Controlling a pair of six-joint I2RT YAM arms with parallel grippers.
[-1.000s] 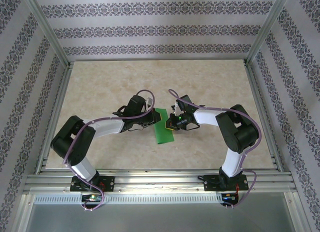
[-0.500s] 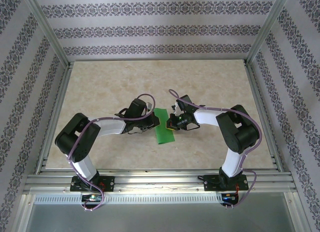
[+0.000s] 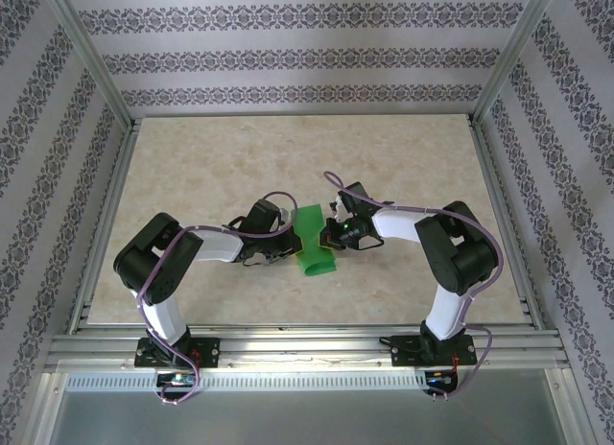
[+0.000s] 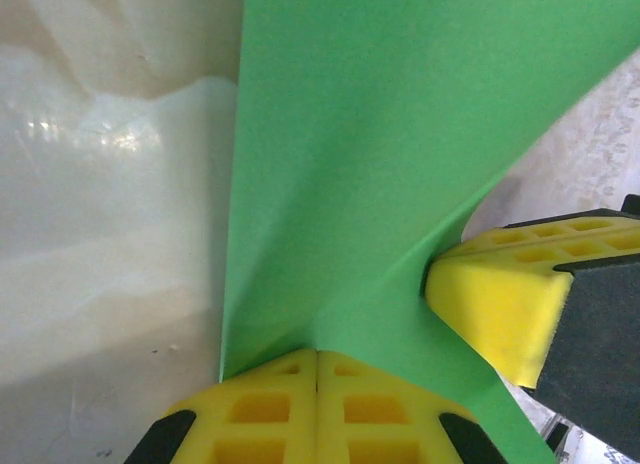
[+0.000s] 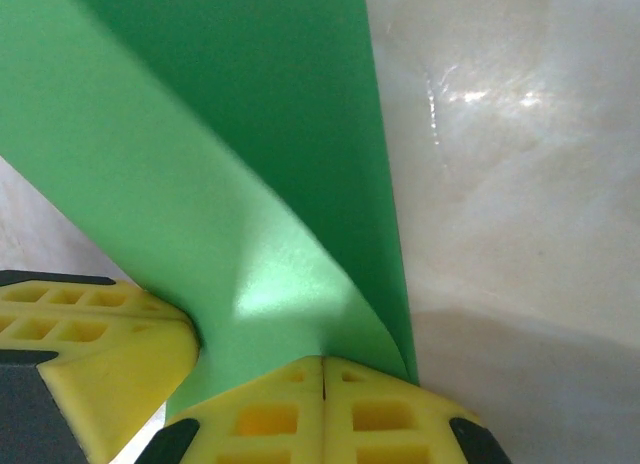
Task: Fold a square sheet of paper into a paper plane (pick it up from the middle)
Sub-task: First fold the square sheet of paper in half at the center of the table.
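Observation:
The square sheet of paper [image 3: 312, 245], bright green and folded to a narrow strip, arches up off the table between both grippers. My left gripper [image 3: 290, 242] is shut on its left edge. In the left wrist view the yellow fingers [image 4: 260, 404] meet with the paper [image 4: 380, 134] pinched between them. My right gripper [image 3: 330, 236] is shut on the opposite edge. Seen from the right wrist, the paper [image 5: 200, 164] curls up out of that gripper [image 5: 322, 362]. Each wrist view also catches the other gripper's yellow finger pressed against the sheet: the right one [image 4: 495, 304] and the left one [image 5: 100, 349].
The beige marble-look table [image 3: 192, 167] stretches wide behind and beside the paper. Aluminium frame posts and rails [image 3: 307, 347] border it, with patterned walls on three sides. Both arm bases sit at the near rail.
The left gripper has slid toward the near edge along the paper's left side. The sheet, flat before, now bows upward and curls at its near end. The right gripper has stayed put.

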